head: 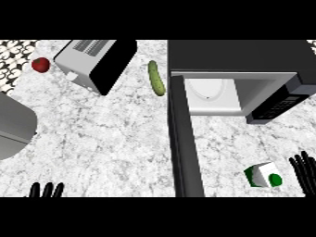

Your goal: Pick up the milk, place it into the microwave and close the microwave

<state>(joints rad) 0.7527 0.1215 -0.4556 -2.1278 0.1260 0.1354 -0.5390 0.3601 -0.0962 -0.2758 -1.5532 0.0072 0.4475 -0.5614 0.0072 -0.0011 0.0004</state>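
Now I am lining up my right hand [310, 175] beside the milk [263, 175], fingers straight, nothing gripped.
Next I am needing to close round it, then carry it into the open microwave [256, 60]; my left hand [46, 190] is resting open.

— Where is the milk [263, 175] sitting?

— It is sitting on the counter [105, 139] toward the lower right, a small white carton with green panels and a green round mark on its near face. It is standing apart from the microwave [246, 78], in front of its control side.

— And the microwave?

— It is standing at the upper right, a dark box with its door [185, 139] hanging wide open. The door is swinging out from the left side and stretching down across the counter as a long dark slab. The pale cavity is showing, with a whitish turntable plate [208, 90] lying inside. The black keypad panel is showing at the cavity's right.
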